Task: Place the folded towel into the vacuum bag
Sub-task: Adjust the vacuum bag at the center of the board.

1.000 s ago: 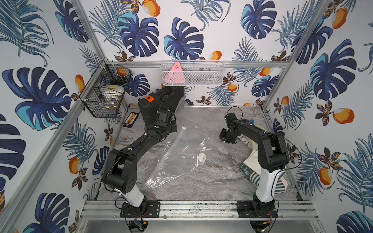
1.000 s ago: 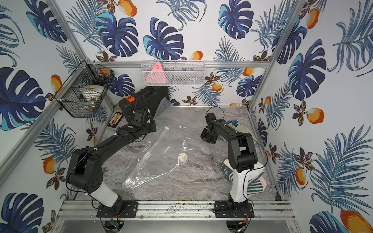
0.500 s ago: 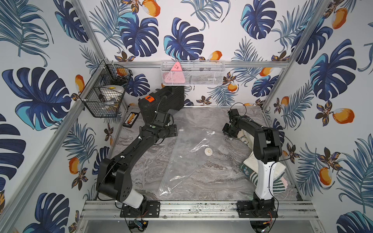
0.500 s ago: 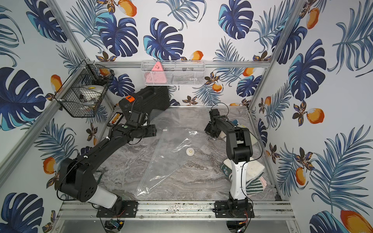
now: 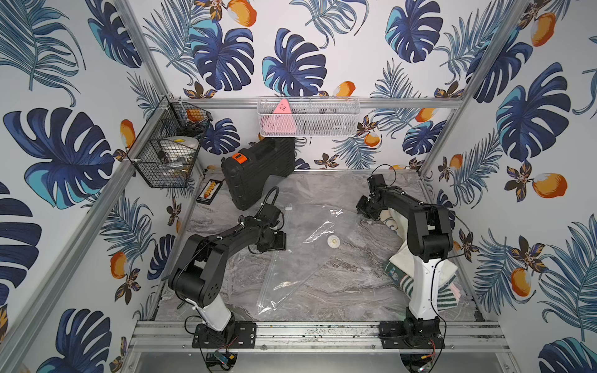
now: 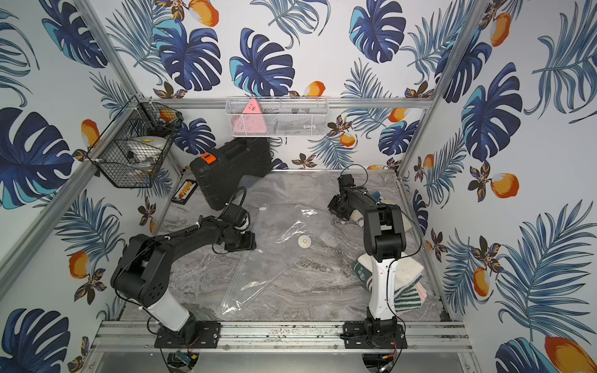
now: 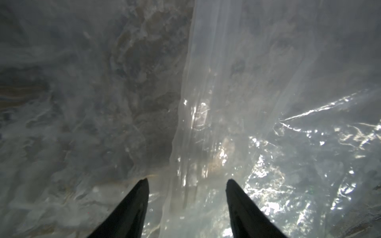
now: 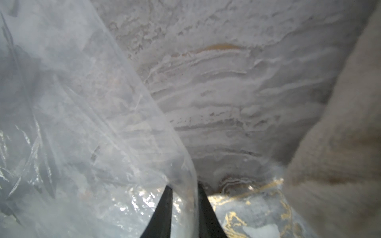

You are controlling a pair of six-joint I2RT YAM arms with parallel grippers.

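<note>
The top views hide both grips behind the arms; your wrist views settle them. The left gripper (image 7: 186,181) has its jaws spread astride the edge of the bag (image 7: 226,103). The right gripper (image 8: 183,186) has its jaws nearly together, pinching the bag's rim, the towel (image 8: 340,144) just beside. Only the top views show you the bag flat on the counter (image 5: 355,290) between the arms, valve (image 5: 333,240) up, a case (image 5: 258,171) behind the left arm, more towels (image 5: 447,290) at the right arm's base.
</note>
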